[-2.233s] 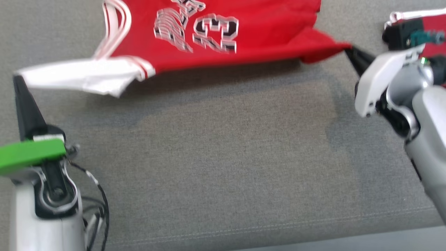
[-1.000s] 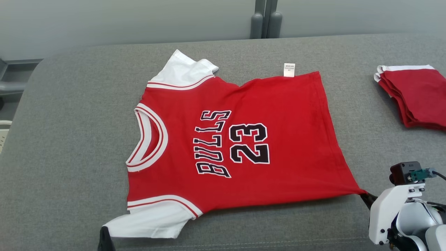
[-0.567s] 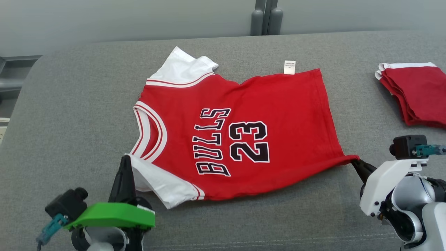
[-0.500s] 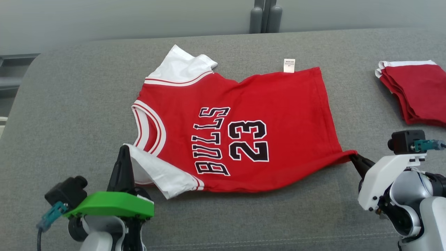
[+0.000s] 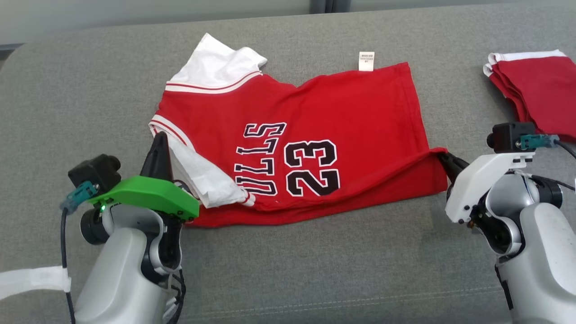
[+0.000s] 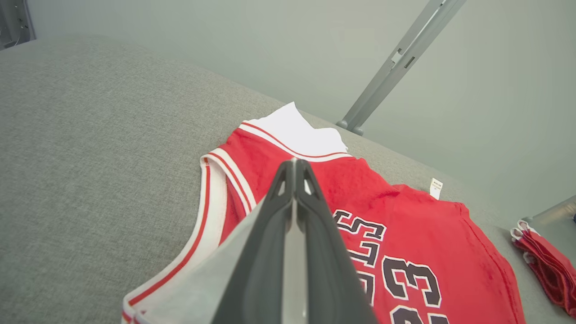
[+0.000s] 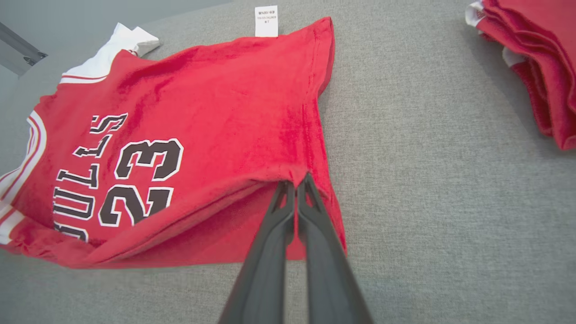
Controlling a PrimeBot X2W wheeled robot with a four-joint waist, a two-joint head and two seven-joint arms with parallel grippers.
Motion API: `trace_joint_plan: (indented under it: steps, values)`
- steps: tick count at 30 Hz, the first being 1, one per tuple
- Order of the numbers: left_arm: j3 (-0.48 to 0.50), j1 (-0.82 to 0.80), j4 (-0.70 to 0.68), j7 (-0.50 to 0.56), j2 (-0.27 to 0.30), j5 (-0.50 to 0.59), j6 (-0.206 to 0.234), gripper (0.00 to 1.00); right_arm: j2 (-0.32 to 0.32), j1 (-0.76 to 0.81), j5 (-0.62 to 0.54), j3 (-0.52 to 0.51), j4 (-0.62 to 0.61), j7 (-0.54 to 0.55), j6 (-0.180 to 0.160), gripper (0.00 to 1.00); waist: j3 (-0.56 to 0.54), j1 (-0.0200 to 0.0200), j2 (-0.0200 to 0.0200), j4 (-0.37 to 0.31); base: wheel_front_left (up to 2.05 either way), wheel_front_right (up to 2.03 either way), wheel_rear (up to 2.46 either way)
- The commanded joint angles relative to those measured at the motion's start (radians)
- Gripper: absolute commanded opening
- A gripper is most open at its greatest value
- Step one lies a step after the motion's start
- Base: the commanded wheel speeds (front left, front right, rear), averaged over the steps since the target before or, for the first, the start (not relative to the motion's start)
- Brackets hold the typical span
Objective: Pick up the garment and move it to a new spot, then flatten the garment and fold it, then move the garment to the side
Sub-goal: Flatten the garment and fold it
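My left gripper [image 5: 159, 137] sits at eight o'clock in the head view, its fingers pressed together on the near white sleeve [image 5: 202, 175] of the garment [image 5: 360, 112]. That sleeve is drawn up and over the red front, covering the first letters of the print. My right gripper [image 5: 443, 157], at four o'clock, is pinched tight on the hem corner [image 5: 432, 155], which is raised and doubled over the layer beneath it. The garment lies mid-frame on the grey cushion [image 5: 315, 270], neck toward nine o'clock, with a white tag [image 5: 366, 60] poking out at twelve. A folded red stack [image 5: 535, 85] rests well apart at two o'clock.
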Motion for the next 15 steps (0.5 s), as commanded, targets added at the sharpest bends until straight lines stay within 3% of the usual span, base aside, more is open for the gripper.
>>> trace_joint_plan:
  steps: [1,15]
  values:
    - [0.002,-0.044,0.028,-0.009,0.006,0.009,-0.007,0.0,-0.007,-0.032,0.002,0.004,0.026,-0.017,0.0,0.0,0.023,0.0,0.0,-0.011,0.0,0.0,0.0]
    - [0.023,-0.221,0.215,-0.055,0.017,0.021,-0.023,0.0,-0.017,-0.166,0.019,0.06,0.205,-0.121,0.0,0.0,0.07,0.0,0.0,-0.012,0.0,0.0,0.0]
